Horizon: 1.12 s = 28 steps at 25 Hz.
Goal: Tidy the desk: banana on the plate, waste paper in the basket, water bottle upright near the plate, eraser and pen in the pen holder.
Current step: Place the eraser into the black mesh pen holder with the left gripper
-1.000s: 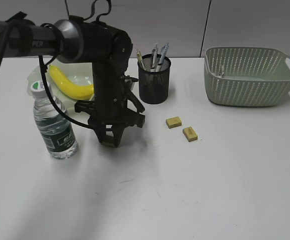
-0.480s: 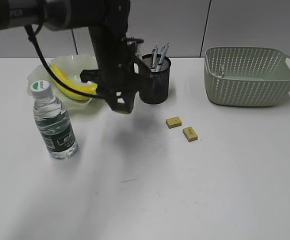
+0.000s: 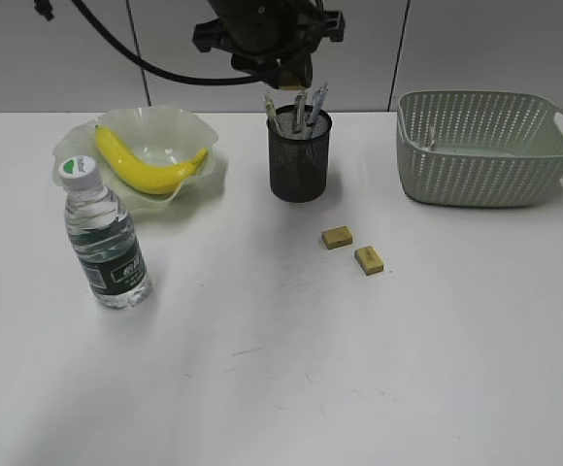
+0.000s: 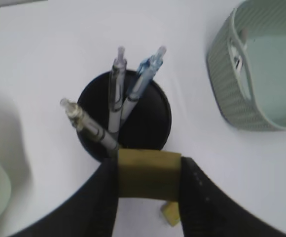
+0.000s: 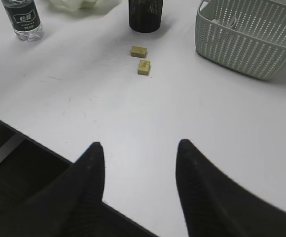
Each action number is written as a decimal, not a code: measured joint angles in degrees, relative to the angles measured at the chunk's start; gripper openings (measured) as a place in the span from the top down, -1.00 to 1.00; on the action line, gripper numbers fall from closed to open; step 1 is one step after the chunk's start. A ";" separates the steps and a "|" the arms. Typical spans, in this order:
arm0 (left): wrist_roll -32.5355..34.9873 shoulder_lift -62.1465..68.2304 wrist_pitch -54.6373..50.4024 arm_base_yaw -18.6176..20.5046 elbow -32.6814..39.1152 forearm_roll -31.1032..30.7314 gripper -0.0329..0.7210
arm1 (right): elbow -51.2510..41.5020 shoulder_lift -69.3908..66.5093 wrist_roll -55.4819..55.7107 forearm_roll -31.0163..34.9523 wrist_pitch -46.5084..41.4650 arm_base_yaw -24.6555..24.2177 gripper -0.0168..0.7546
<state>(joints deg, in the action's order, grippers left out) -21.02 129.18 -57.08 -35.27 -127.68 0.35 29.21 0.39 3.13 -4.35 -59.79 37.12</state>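
Observation:
My left gripper point(image 4: 149, 170) is shut on a tan eraser point(image 4: 149, 174) and holds it just above the near rim of the black mesh pen holder point(image 4: 125, 116), which has three pens in it. In the exterior view this gripper point(image 3: 291, 73) hangs high over the pen holder point(image 3: 299, 160). Two more erasers point(image 3: 337, 237) point(image 3: 369, 259) lie on the table right of the holder. The banana point(image 3: 146, 165) lies on the pale green plate point(image 3: 204, 131). The water bottle point(image 3: 105, 238) stands upright in front of the plate. My right gripper point(image 5: 140, 145) is open and empty over the table's front edge.
A green woven basket point(image 3: 485, 146) stands at the back right, also in the left wrist view point(image 4: 254, 74) and the right wrist view point(image 5: 251, 39). The two loose erasers point(image 5: 138, 51) point(image 5: 144, 67) lie between the pen holder point(image 5: 144, 17) and my right gripper.
My left arm has risen from the table near the bottle and moved back and right, and now stands above the pen holder with the eraser in its jaws.

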 joint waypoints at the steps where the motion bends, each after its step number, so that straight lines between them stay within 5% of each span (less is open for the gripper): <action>1: 0.00 0.18 1.35 0.00 0.00 0.00 0.18 | 0.00 0.00 0.00 0.00 0.00 0.00 -0.04; 19: 0.00 8.17 10.31 -0.04 -0.10 -4.37 0.18 | 0.00 0.00 -0.04 0.00 0.06 0.00 -0.04; 28: 0.00 6.52 10.47 -0.04 -0.10 -6.33 -0.12 | 0.00 0.00 0.01 0.00 0.06 0.00 -0.04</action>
<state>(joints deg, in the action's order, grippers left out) -21.02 135.71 -46.61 -35.32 -127.79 -5.98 29.21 0.39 3.13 -4.35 -59.73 37.12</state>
